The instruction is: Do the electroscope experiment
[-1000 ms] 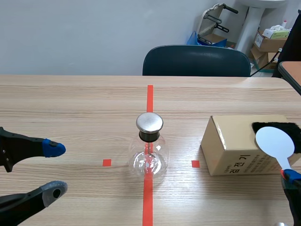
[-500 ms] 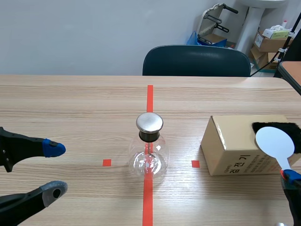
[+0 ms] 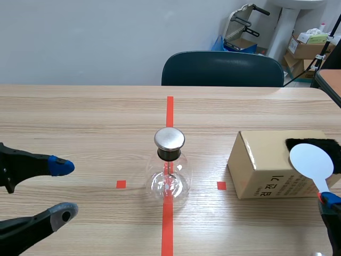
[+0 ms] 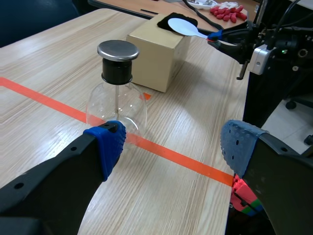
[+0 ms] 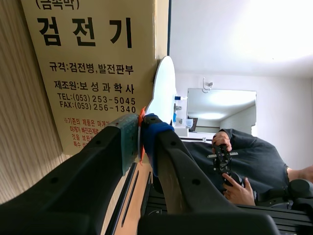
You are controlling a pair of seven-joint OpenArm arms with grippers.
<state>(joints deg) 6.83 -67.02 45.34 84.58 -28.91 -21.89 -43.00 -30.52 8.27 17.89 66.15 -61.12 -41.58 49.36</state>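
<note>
While the clear round glass flask with a black collar and a flat silver metal cap (image 3: 169, 169) stands at the middle of the wooden table (image 3: 85, 117), on the long orange-red tape line and between the two small tape squares, the right gripper (image 3: 329, 199) is clamped on the thin handle of a white round flat paddle (image 3: 311, 160); the right wrist view shows its two pads pressed onto that handle, with the disc rising ahead of them beside the printed face of a brown cardboard box (image 3: 265, 172); in the scene view the disc sits over a black furry patch (image 3: 319, 144) on the box top, though whether it touches the fur cannot be told; the left gripper (image 3: 63, 190) hangs low to the left of the flask, fingers part open and holding nothing, apart from the glass; judging by this, the step in hand is charging the paddle on the fur, and the flask is not yet approached; the next move calls for lifting the disc off the box and carrying it across to the silver cap without brushing the cardboard or tipping the flask; the leaves inside the glass are too small to make out.
</note>
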